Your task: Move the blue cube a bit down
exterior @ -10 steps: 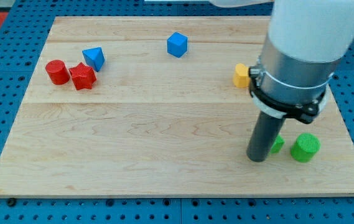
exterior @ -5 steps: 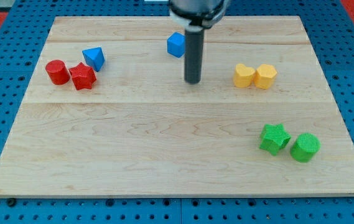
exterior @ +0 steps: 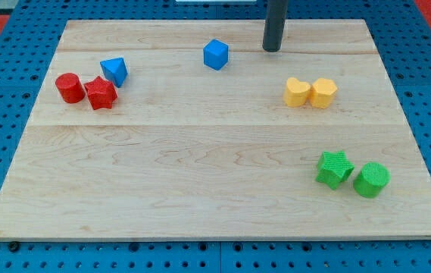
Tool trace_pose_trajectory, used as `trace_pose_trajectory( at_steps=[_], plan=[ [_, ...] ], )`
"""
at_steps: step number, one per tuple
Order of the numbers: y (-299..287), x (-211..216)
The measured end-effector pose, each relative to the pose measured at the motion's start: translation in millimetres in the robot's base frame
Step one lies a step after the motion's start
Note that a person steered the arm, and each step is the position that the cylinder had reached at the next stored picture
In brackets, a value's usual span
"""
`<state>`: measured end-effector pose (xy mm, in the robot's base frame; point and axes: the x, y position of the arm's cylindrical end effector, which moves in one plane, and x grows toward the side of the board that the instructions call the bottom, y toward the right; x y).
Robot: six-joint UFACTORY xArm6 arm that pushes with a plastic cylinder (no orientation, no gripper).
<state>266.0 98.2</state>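
Observation:
The blue cube (exterior: 215,54) sits near the view's top, a little left of the middle of the wooden board (exterior: 200,167). My tip (exterior: 272,49) is down on the board to the cube's right, at about the same height in the view and well apart from it. The rod rises straight up out of the view's top edge.
A blue triangular block (exterior: 114,71), a red cylinder (exterior: 69,88) and a red star (exterior: 101,93) cluster at the left. Two yellow blocks (exterior: 310,92) lie at the right. A green star (exterior: 334,167) and a green cylinder (exterior: 371,180) sit at the lower right.
My tip has swept from the lower right beside the green blocks up to just below-right of the blue cube, then to the top, right of the cube. No block but the green star has moved.

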Motion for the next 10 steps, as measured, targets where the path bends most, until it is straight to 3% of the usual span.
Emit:
trace_pose_trajectory(
  at_steps=[3,4,6,10],
  plan=[
    [-16,-23],
    [-54,-25],
    [-88,0],
    [-99,9]
  ],
)
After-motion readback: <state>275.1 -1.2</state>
